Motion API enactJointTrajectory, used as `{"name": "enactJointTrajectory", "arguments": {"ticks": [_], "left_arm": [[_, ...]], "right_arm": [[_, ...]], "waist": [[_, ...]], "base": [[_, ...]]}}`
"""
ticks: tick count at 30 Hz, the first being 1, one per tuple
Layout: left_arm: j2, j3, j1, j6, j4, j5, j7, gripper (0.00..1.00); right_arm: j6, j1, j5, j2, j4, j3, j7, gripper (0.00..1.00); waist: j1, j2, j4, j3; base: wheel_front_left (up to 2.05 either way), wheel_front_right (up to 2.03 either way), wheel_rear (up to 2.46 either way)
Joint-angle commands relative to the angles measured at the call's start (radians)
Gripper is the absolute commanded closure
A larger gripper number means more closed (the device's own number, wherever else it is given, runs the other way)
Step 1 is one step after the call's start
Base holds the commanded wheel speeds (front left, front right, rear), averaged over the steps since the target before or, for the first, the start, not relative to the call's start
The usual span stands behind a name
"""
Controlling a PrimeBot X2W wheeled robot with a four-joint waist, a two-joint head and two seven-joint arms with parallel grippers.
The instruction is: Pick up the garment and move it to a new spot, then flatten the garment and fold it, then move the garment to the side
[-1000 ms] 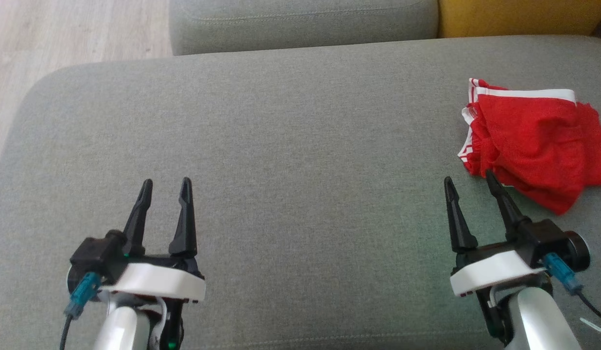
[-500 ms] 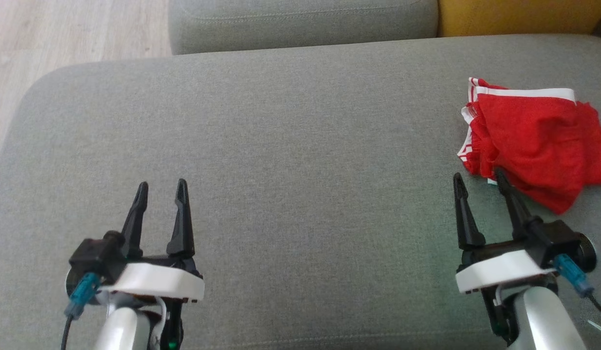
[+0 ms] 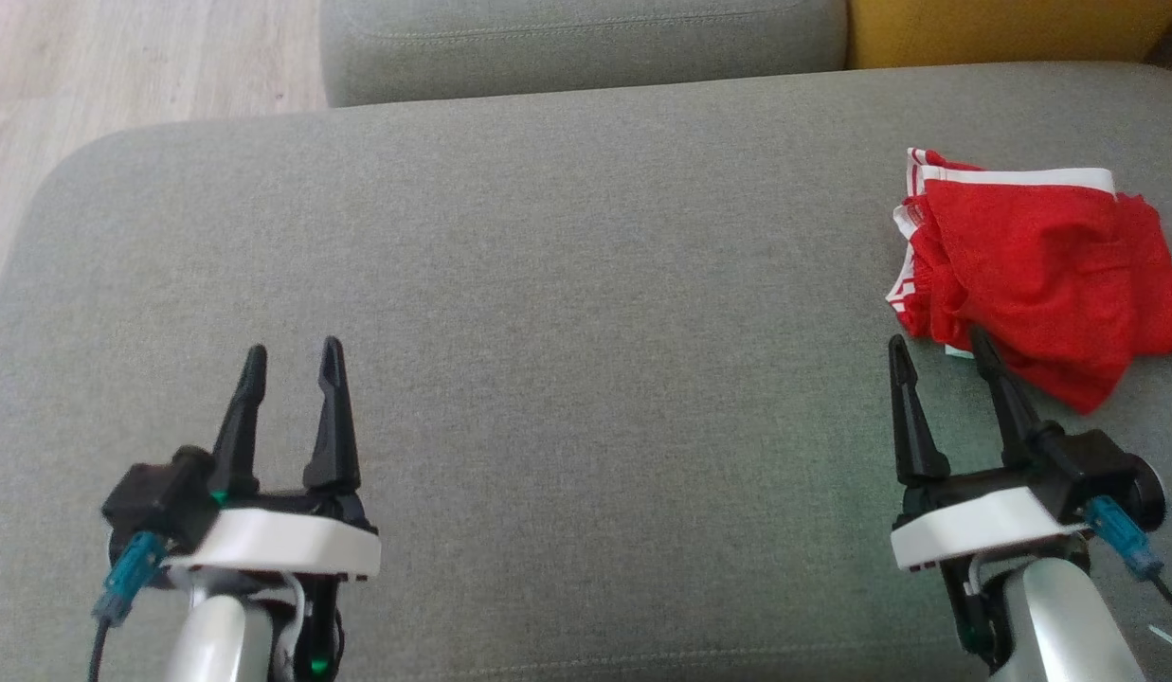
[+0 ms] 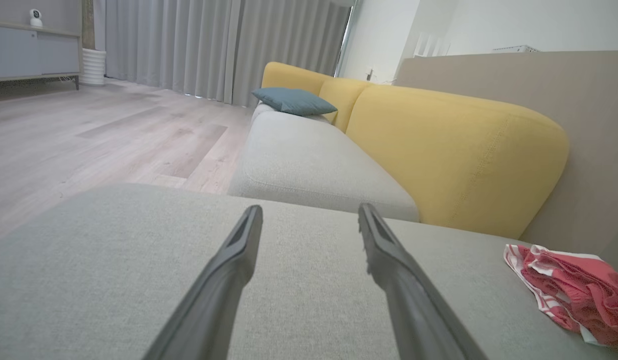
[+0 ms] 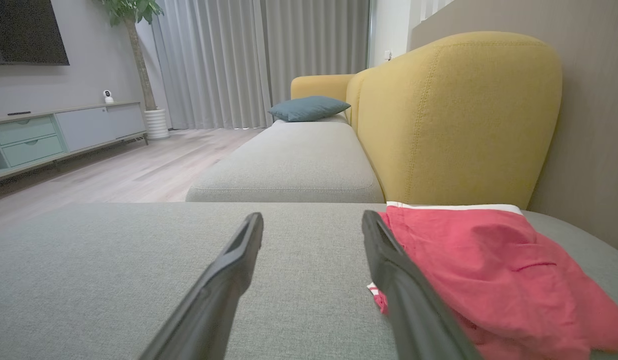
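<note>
The garment (image 3: 1031, 275) is a pair of red shorts with white trim, lying folded at the right end of the grey cushion (image 3: 567, 284). It also shows as the red garment (image 4: 578, 295) in the left wrist view and the garment (image 5: 493, 270) close by in the right wrist view. My right gripper (image 3: 941, 343) stands open just short of the garment's near-left corner, holding nothing; its right finger (image 5: 403, 290) runs along the cloth's edge. My left gripper (image 3: 292, 352) is open over bare cushion at the lower left, far from the garment.
A second grey seat cushion (image 3: 586, 43) lies beyond this one, with a yellow backrest (image 3: 1002, 28) at the far right. Wooden floor (image 3: 121, 66) lies past the cushion's left edge. A blue pillow (image 5: 309, 107) rests far down the sofa.
The right gripper has crept right and a little forward, closer to the garment's corner. The left gripper has shifted slightly left. The garment stays put.
</note>
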Motion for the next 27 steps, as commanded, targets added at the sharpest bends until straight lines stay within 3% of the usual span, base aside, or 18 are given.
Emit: {"name": "enactJointTrajectory", "arguments": {"ticks": [1,11,12,27], "left_arm": [[0.006,0.036,-0.022,-0.001,-0.048,0.006,-0.006,0.0],[0.006,0.046,-0.004,0.014,-0.102,-0.017,-0.006,0.0],[0.0,0.006,0.024,0.011,-0.063,-0.015,0.0,1.0],[0.006,0.012,0.038,-0.002,-0.001,-0.147,0.027,1.0]], "right_arm": [[0.003,-0.034,0.009,-0.001,-0.026,0.024,-0.012,0.0],[0.003,-0.036,0.004,-0.001,-0.026,0.031,-0.014,0.0],[0.0,-0.001,0.007,0.0,0.001,0.004,0.0,1.0],[0.0,0.013,0.161,-0.006,0.043,0.001,0.025,1.0]], "waist": [[0.0,-0.0001,-0.001,0.0],[0.0,-0.0001,-0.004,-0.003],[0.0,-0.0001,-0.004,-0.003],[0.0,-0.0001,-0.002,-0.008]], "base": [[0.0,0.0,0.0],[0.0,0.0,0.0],[0.0,0.0,0.0],[0.0,0.0,0.0]]}}
